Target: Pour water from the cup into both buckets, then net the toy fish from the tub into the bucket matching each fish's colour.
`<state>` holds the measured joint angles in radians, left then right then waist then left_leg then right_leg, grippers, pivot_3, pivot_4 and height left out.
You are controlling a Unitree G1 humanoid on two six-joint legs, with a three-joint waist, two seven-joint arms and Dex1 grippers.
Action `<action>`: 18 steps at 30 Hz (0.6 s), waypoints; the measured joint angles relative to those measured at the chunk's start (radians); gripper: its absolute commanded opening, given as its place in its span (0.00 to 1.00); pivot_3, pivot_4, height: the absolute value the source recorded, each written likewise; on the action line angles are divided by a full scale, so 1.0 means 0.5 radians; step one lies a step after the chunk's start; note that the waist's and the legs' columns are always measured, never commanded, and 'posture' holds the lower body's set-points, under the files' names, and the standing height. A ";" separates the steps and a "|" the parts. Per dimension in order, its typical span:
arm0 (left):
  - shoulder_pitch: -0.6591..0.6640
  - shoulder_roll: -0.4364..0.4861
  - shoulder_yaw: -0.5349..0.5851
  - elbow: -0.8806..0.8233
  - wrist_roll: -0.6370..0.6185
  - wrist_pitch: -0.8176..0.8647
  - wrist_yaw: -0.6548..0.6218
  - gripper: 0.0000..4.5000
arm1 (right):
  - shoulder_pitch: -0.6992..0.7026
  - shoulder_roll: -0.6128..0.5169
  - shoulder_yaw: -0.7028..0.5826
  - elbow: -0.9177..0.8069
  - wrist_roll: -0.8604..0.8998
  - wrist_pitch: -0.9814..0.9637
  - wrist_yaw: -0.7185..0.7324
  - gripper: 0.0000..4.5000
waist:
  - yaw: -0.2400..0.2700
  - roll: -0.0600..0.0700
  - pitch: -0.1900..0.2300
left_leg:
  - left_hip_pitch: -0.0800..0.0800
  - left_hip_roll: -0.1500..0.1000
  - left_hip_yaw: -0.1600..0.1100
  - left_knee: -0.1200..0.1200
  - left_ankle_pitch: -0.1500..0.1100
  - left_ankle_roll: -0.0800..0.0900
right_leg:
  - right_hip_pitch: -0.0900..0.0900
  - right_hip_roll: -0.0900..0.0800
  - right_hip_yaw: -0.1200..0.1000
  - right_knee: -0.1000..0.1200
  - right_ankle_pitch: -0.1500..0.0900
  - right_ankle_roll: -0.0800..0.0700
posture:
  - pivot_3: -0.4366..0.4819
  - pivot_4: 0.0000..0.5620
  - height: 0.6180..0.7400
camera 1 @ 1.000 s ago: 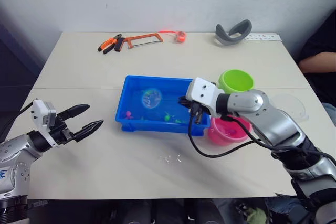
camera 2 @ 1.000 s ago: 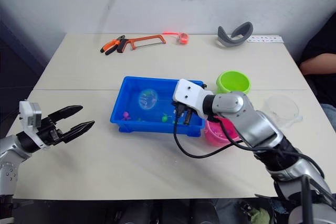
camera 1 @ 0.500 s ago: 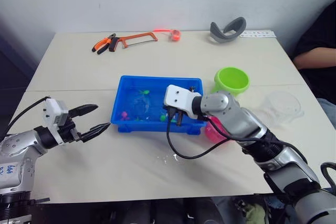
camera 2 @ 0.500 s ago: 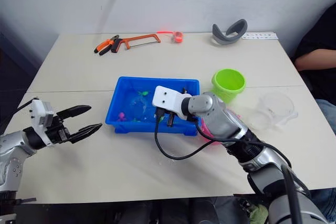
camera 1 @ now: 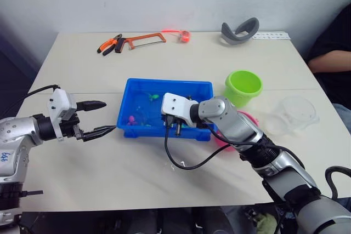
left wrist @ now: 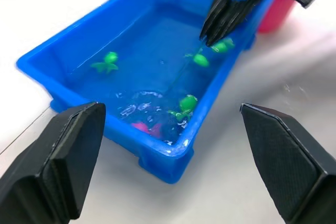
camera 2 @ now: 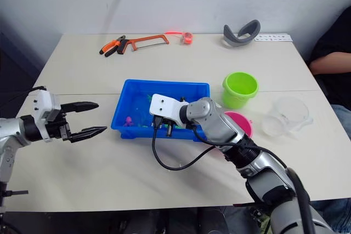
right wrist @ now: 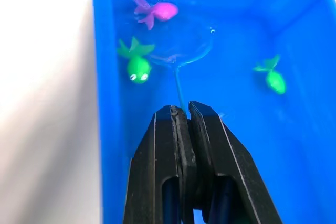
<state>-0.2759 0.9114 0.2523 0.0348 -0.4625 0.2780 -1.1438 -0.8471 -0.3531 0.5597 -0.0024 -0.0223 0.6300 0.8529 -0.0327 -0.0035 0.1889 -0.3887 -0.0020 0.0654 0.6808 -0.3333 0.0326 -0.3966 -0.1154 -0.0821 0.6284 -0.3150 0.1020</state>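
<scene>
The blue tub (camera 1: 127, 94) holds water and several toy fish: a pink one (right wrist: 160, 10) and green ones (right wrist: 137, 66) (right wrist: 274, 80). My right gripper (right wrist: 181, 109) hangs over the tub's near side (camera 1: 176, 130), shut on the net's thin handle (right wrist: 178, 85). The net's hoop lies in the water beside the pink fish and a green fish. My left gripper (camera 1: 108, 116) is open, just left of the tub, holding nothing. The green bucket (camera 1: 243, 86) stands right of the tub. The pink bucket (camera 2: 238, 121) is partly hidden behind my right arm. The clear cup (camera 1: 296, 110) sits further right.
A hacksaw (camera 1: 145, 39) and orange pliers (camera 1: 112, 44) lie at the table's back, with a grey curved object (camera 1: 239, 30) at the back right. A person's arm (camera 1: 329, 58) rests at the right edge. Water drops (camera 1: 175, 164) spot the table in front of the tub.
My right gripper has moved left along the tub with the net, and the hoop has gone down into the water. My left gripper has come closer to the tub.
</scene>
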 measured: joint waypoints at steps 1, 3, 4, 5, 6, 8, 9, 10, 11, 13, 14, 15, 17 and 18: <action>-0.046 0.000 -0.020 0.033 0.004 0.012 -0.010 0.99 | 0.004 0.006 -0.013 -0.008 0.013 0.015 0.012 0.00 | 0.000 0.000 0.000 | 0.000 0.000 0.000 0.000 0.000 0.000 | 0.000 0.001 0.000 0.000 0.000 0.000 | 0.48 0.27 1.00; -0.119 0.012 -0.074 0.050 0.029 0.018 -0.028 0.99 | 0.014 0.010 -0.044 -0.039 0.036 0.048 0.025 0.00 | -0.002 0.000 0.000 | 0.000 0.001 0.001 0.000 0.000 0.000 | -0.001 0.001 0.000 0.000 0.000 0.000 | 0.48 0.27 1.00; -0.135 0.015 -0.083 0.050 0.035 0.018 -0.033 0.99 | 0.016 0.011 -0.050 -0.048 0.039 0.057 0.027 0.00 | -0.003 0.000 0.000 | 0.000 0.001 0.001 0.000 0.000 0.000 | -0.001 0.001 0.000 0.001 0.000 0.000 | 0.48 0.27 1.00; -0.165 0.021 -0.101 0.057 0.046 0.017 -0.051 0.99 | 0.022 0.013 -0.064 -0.065 0.059 0.074 0.031 0.00 | -0.005 0.000 0.000 | 0.000 0.001 0.001 0.000 0.000 0.000 | -0.001 0.002 0.000 0.001 0.000 0.000 | 0.48 0.27 1.00; -0.189 0.027 -0.121 0.067 0.056 0.017 -0.066 0.99 | 0.026 0.018 -0.084 -0.070 0.074 0.092 0.033 0.00 | -0.005 0.000 0.000 | -0.001 0.001 0.001 0.000 0.000 0.000 | -0.001 0.002 0.000 0.001 0.000 0.000 | 0.48 0.27 1.00; -0.206 0.050 -0.152 0.103 0.079 0.007 -0.109 0.99 | 0.032 0.020 -0.130 -0.072 0.091 0.110 0.029 0.00 | -0.006 0.000 0.000 | -0.001 0.001 0.002 0.000 0.000 0.000 | -0.002 0.002 -0.003 0.001 0.000 0.000 | 0.48 0.27 1.00; -0.206 0.067 -0.162 0.116 0.089 0.001 -0.134 0.99 | 0.041 0.019 -0.149 -0.077 0.097 0.110 0.024 0.00 | -0.006 0.000 0.000 | -0.001 0.001 0.002 0.000 0.000 0.000 | -0.002 0.002 -0.003 0.001 0.000 0.000 | 0.48 0.27 1.00; -0.206 0.078 -0.169 0.117 0.099 -0.006 -0.152 0.99 | 0.058 0.018 -0.167 -0.085 0.098 0.110 0.020 0.00 | -0.004 0.000 0.000 | -0.001 0.001 0.001 0.000 0.000 0.000 | -0.002 0.002 -0.003 0.001 0.000 0.000 | 0.48 0.27 1.00; -0.206 0.084 -0.173 0.119 0.109 -0.017 -0.171 0.99 | 0.068 0.017 -0.179 -0.087 0.099 0.110 0.017 0.00 | -0.002 0.000 0.000 | -0.001 0.001 0.002 0.000 0.000 0.000 | -0.002 0.002 -0.003 0.001 0.000 0.000 | 0.48 0.27 1.00; -0.206 0.103 -0.195 0.127 0.138 -0.050 -0.204 0.99 | 0.088 0.012 -0.198 -0.096 0.102 0.102 0.014 0.00 | 0.001 0.000 0.000 | -0.001 0.000 0.002 0.000 0.000 0.000 | -0.002 0.002 -0.003 0.001 0.000 0.000 | 0.48 0.27 1.00; -0.206 0.103 -0.195 0.132 0.147 -0.062 -0.213 0.99 | 0.098 0.012 -0.208 -0.102 0.105 0.095 0.013 0.00 | 0.002 0.000 0.000 | -0.001 0.000 0.002 0.001 0.000 0.000 | -0.002 0.002 -0.003 0.001 0.000 0.000 | 0.48 0.27 1.00; -0.207 0.102 -0.195 0.139 0.150 -0.069 -0.219 0.99 | 0.107 0.012 -0.218 -0.110 0.110 0.093 0.012 0.00 | 0.003 0.000 0.000 | -0.002 0.000 0.001 0.001 0.000 0.000 | -0.002 0.002 -0.003 0.001 0.000 0.000 | 0.48 0.27 1.00; -0.206 0.102 -0.195 0.161 0.152 -0.079 -0.225 0.99 | 0.131 0.025 -0.274 -0.124 0.149 0.100 0.007 0.00 | 0.003 0.000 0.000 | -0.002 0.001 0.001 0.001 0.000 0.000 | -0.002 0.002 -0.003 0.001 0.000 0.000 | 0.48 0.27 1.00; -0.206 0.102 -0.195 0.178 0.153 -0.080 -0.227 0.99 | 0.144 0.036 -0.311 -0.139 0.178 0.111 -0.003 0.00 | 0.003 0.000 0.000 | -0.002 0.000 0.001 0.001 0.000 0.000 | -0.002 0.002 -0.003 0.001 0.000 0.000 | 0.48 0.27 1.00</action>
<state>-0.3791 0.9626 0.1548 0.1240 -0.3861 0.2382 -1.2573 -0.7749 -0.3353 0.4043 -0.0718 0.0668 0.6853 0.8513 -0.0311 -0.0036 0.1889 -0.3894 -0.0017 0.0661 0.6811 -0.3333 0.0326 -0.3974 -0.1145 -0.0836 0.6288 -0.3150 0.1020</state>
